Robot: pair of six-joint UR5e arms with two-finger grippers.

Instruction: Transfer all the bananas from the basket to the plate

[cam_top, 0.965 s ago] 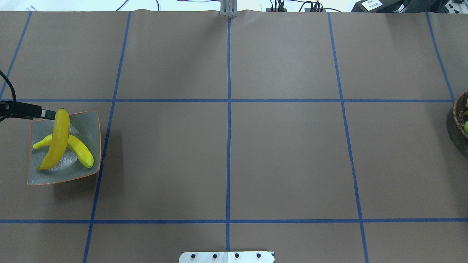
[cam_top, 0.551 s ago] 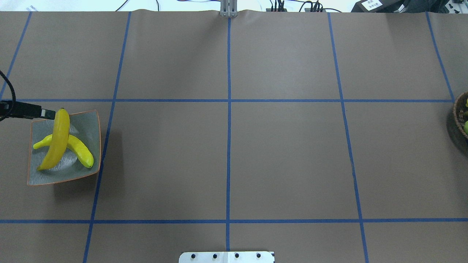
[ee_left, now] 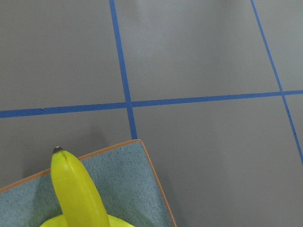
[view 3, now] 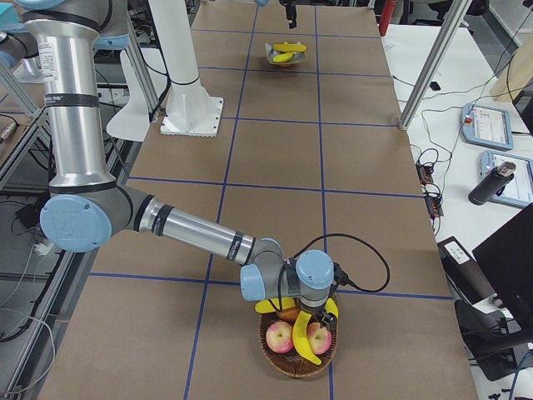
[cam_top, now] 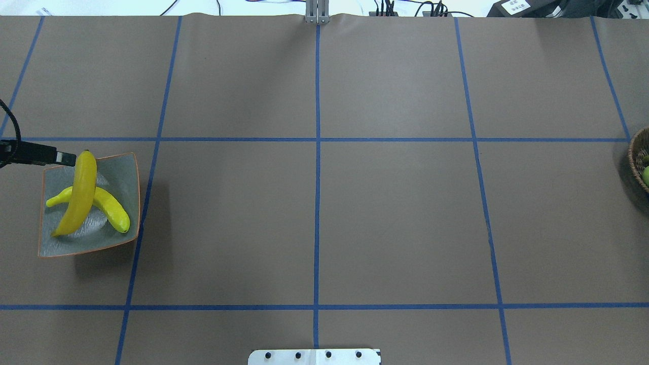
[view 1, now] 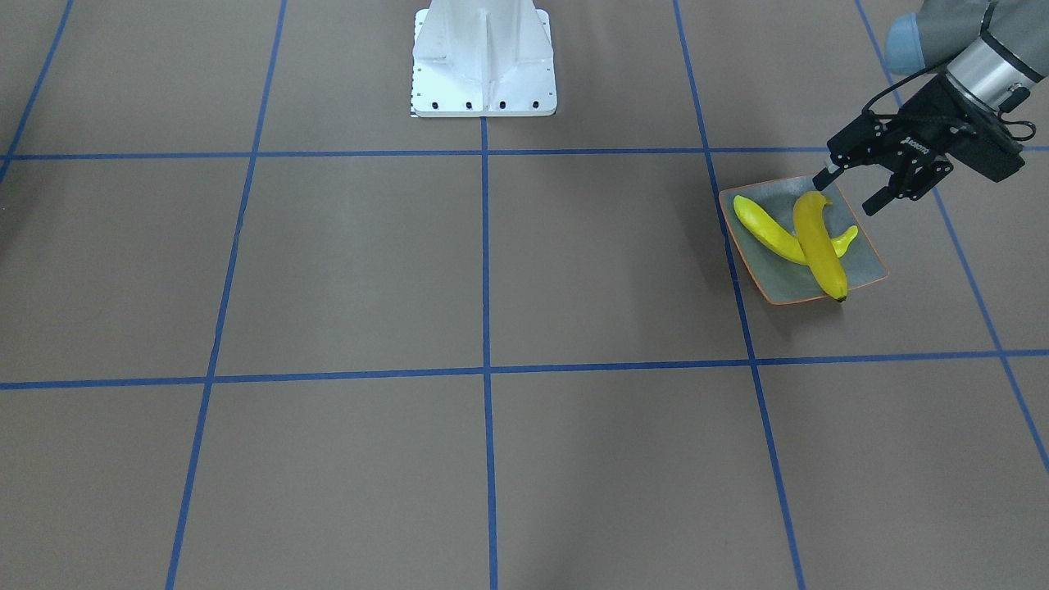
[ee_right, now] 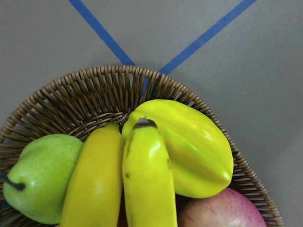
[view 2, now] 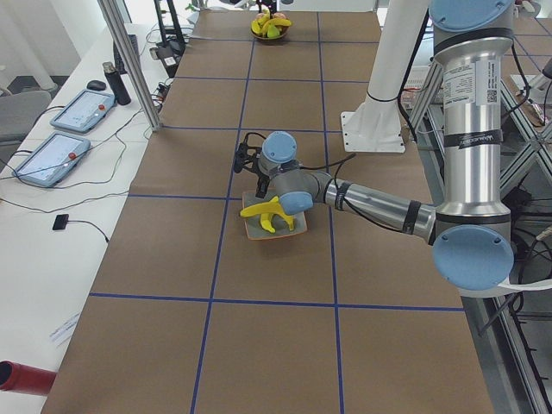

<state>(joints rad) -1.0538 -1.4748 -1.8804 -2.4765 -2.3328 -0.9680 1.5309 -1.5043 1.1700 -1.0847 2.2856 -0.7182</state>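
Note:
Two yellow bananas lie crossed on the square grey-green plate, one on top of the other; they also show in the overhead view. My left gripper is open and empty, hovering over the plate's corner by the top banana's tip. The wicker basket at the table's other end holds two more bananas side by side. My right gripper hangs just above the basket; I cannot tell whether it is open or shut.
The basket also holds a yellow starfruit, a green pear and red apples. The robot's white base stands at the middle of the table's robot side. Blue tape lines grid the brown table.
The left gripper's finger has stayed still over the plate. The dark shadow around the basket at the right edge has shrunk. The bananas on the plate have not moved.

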